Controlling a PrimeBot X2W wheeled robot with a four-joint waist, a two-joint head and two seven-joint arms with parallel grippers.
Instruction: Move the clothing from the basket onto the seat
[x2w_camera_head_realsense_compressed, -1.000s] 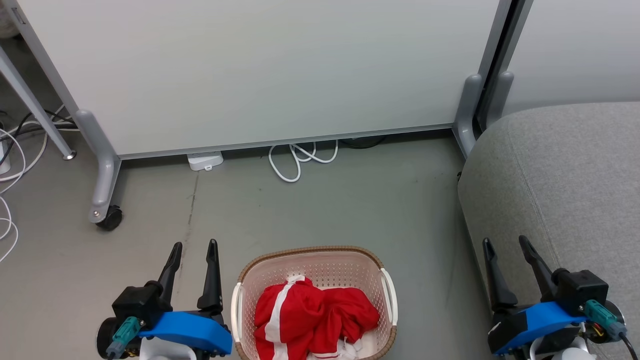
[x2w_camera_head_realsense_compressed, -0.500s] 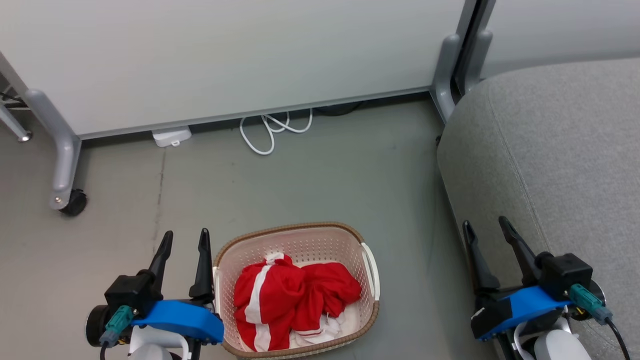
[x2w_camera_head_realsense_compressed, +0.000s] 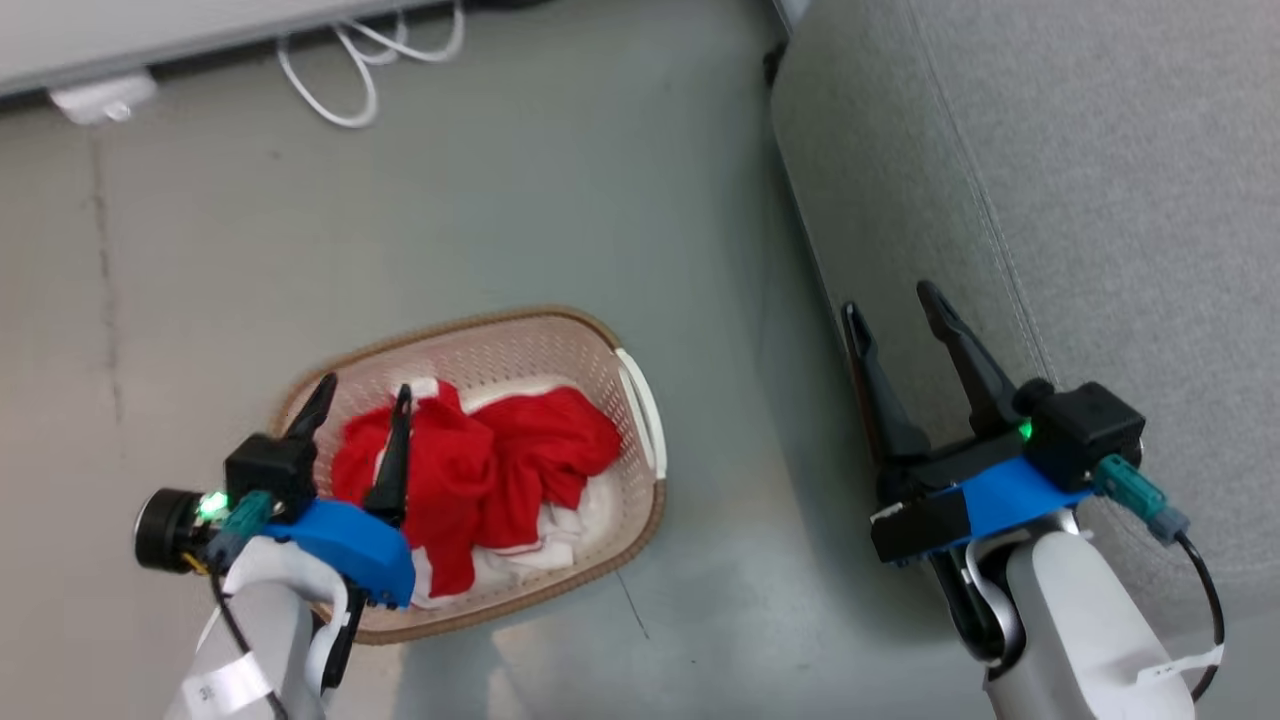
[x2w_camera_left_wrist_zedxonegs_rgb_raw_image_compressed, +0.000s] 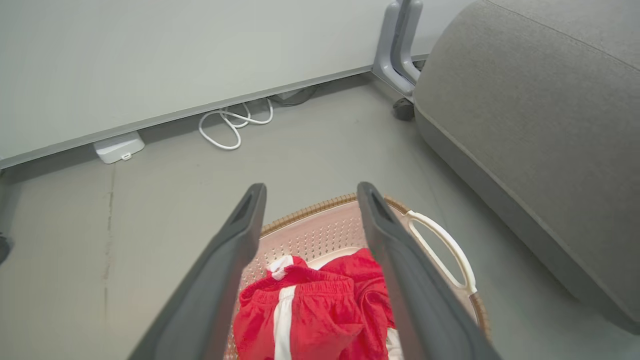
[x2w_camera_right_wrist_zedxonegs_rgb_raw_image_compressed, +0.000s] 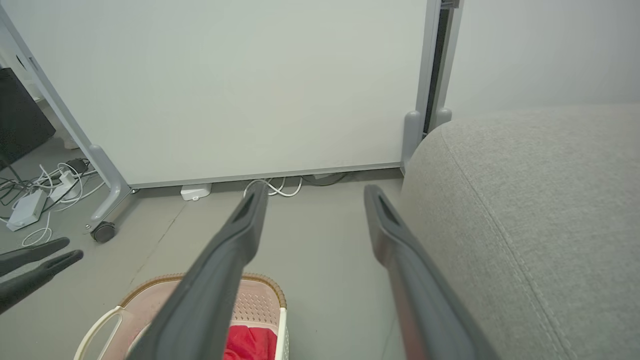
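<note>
The red clothing (x2w_camera_head_realsense_compressed: 490, 465) with white stripes lies bunched in the cream basket (x2w_camera_head_realsense_compressed: 615, 470) on the floor; it also shows in the left wrist view as red clothing (x2w_camera_left_wrist_zedxonegs_rgb_raw_image_compressed: 310, 312) inside the basket (x2w_camera_left_wrist_zedxonegs_rgb_raw_image_compressed: 325, 227). My left gripper (x2w_camera_head_realsense_compressed: 362, 385) hangs open above the basket's left part, over the clothing, fingers empty. My right gripper (x2w_camera_head_realsense_compressed: 888, 298) is open and empty, over the floor at the edge of the grey seat (x2w_camera_head_realsense_compressed: 1100, 200). The right wrist view shows the seat (x2w_camera_right_wrist_zedxonegs_rgb_raw_image_compressed: 540, 210) on its right and the basket (x2w_camera_right_wrist_zedxonegs_rgb_raw_image_compressed: 260, 300) low down.
A white partition panel (x2w_camera_right_wrist_zedxonegs_rgb_raw_image_compressed: 225, 85) on grey legs with a castor (x2w_camera_right_wrist_zedxonegs_rgb_raw_image_compressed: 103, 232) stands behind. White cable loops (x2w_camera_head_realsense_compressed: 360, 60) and a white box (x2w_camera_head_realsense_compressed: 95, 98) lie on the floor by it. More cables and adapters (x2w_camera_right_wrist_zedxonegs_rgb_raw_image_compressed: 35, 200) lie far left.
The head camera has tilted down and turned, so the whole picture shifted. The left gripper went from beside the basket to above the clothing. Both grippers stay open.
</note>
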